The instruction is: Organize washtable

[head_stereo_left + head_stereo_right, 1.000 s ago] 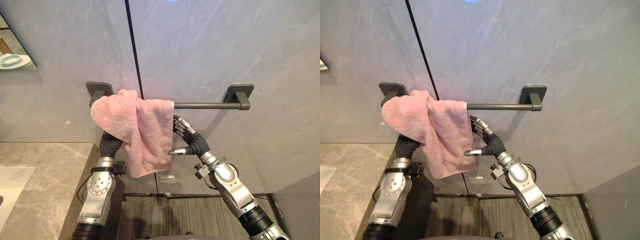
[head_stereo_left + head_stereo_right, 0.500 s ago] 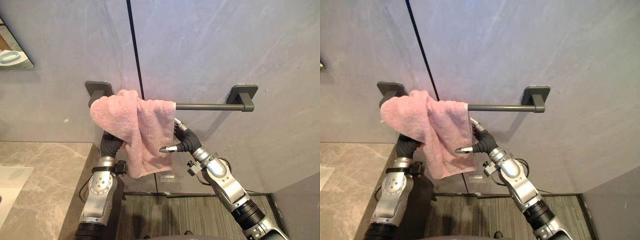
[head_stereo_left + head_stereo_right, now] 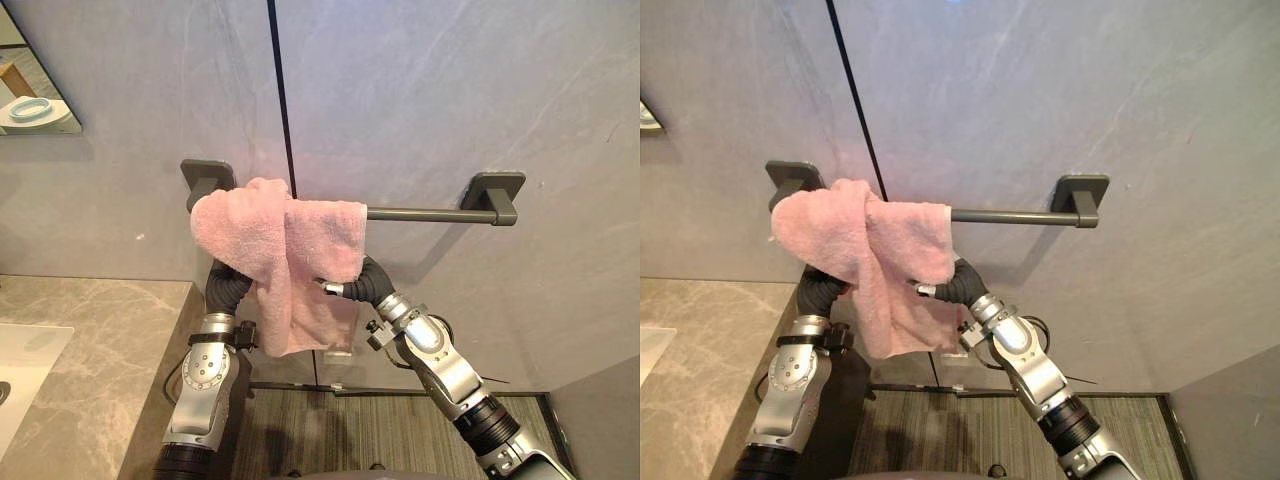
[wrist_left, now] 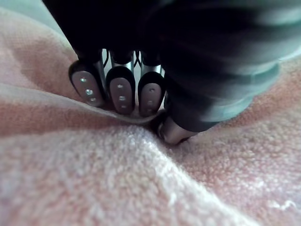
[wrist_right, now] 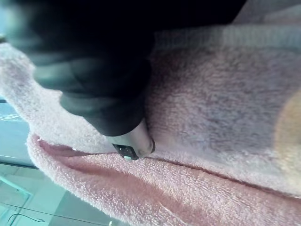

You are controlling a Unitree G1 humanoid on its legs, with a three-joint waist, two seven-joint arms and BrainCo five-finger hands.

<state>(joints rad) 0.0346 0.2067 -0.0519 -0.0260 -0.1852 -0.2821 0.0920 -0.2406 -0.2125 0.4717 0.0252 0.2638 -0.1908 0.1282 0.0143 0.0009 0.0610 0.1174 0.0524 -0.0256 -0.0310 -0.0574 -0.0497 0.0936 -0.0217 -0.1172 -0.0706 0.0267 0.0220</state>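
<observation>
The pink towel (image 3: 290, 240) hangs bunched at the left end of the rail (image 3: 430, 213). The left hand (image 4: 122, 89) pinches a fold. The right hand (image 3: 342, 290) is tucked behind the towel's right edge, nearest the bare rail. I cannot tell its grip.

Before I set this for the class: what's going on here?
A humanoid robot is working on a pink towel draped in a bunch over the left end of a wall-mounted towel bar. Its left hand pinches a fold of it from below; its right hand is tucked under the right edge. The towel hangs unevenly.
</observation>
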